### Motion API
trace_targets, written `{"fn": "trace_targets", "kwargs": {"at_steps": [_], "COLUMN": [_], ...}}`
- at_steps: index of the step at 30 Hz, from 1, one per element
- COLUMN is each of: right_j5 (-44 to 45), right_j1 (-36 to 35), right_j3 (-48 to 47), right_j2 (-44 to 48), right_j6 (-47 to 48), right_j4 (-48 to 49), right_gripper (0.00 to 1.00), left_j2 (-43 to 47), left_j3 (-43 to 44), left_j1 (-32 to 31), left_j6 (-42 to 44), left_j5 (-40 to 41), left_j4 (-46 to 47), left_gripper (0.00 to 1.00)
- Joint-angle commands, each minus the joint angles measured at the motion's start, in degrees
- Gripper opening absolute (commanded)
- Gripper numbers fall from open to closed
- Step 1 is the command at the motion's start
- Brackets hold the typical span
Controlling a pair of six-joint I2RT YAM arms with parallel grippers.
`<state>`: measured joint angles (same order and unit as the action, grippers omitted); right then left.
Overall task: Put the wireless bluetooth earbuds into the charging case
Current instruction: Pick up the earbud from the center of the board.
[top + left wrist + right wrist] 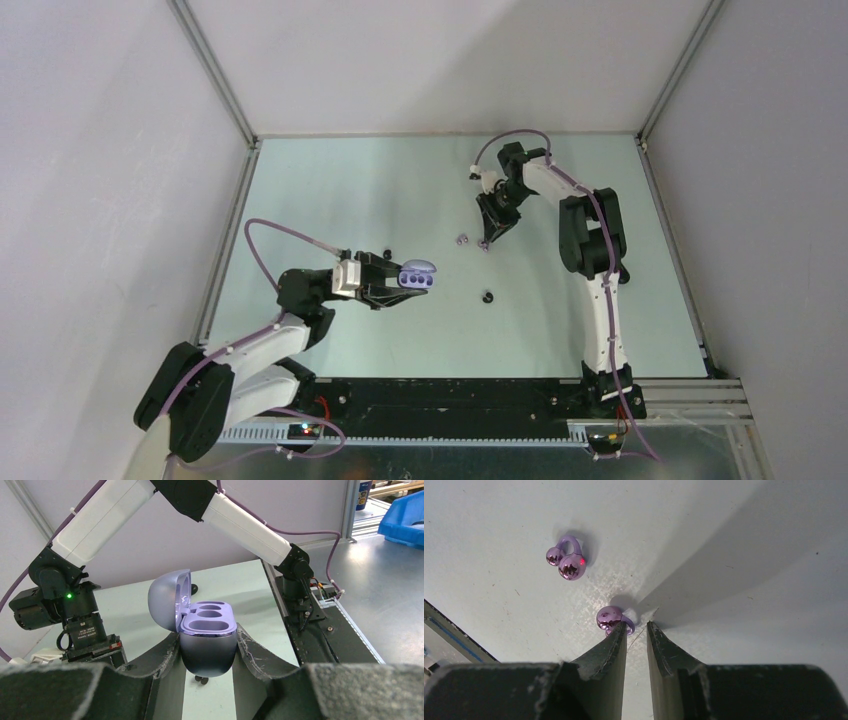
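Purple earbud (610,618) looks tiny, light, slippery; grab its thin loop. Right claw (637,626) slightly spread, empty; left claw (207,636) pinches the case (207,652).

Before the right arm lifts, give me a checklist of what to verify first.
1. Charging case clamped in the left gripper: ok.
2. Case lid open, all four pockets empty and facing up: ok.
3. Near purple earbud centred between the right gripper fingers: not ok. It sits against one fingertip, and the gap looks empty.
4. Right jaws closed on that bud: cannot tell. A narrow gap shows, and part of the bud is hidden.
5. Other purple earbud clear of the fingers: ok.
6. Black earbud located: ok.
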<state>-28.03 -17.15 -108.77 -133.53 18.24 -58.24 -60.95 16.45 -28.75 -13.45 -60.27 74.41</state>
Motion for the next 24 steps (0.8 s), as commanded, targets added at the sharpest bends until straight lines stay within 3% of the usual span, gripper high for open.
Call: {"fn": "trace_targets", "kwargs": {"at_steps": [1, 18, 24], "right_j5": [0.6, -4.3, -6.6], "right_j1": [-0.4, -0.8, -0.8], "right_j3": [-1.2, -1.4, -1.4], "right_j2": [-2.2, -2.4, -2.1], "right_j6": [0.4, 4.1, 5.5], "right_j4": [0.1, -3.3, -4.1], "right_gripper": [0.26, 0.29, 0.23], "left_j2": [0.5, 0.8, 0.8], "left_j3": [0.6, 0.5, 0.5], "left_j1": [-0.3, -0.3, -0.3], "left_j6": [1.3, 2.0, 2.1], "left_j5": [-0.5, -0.6, -0.6], "left_j4": [2.4, 1.6, 1.5], "left_gripper": [0.00, 0.00, 0.00]}}
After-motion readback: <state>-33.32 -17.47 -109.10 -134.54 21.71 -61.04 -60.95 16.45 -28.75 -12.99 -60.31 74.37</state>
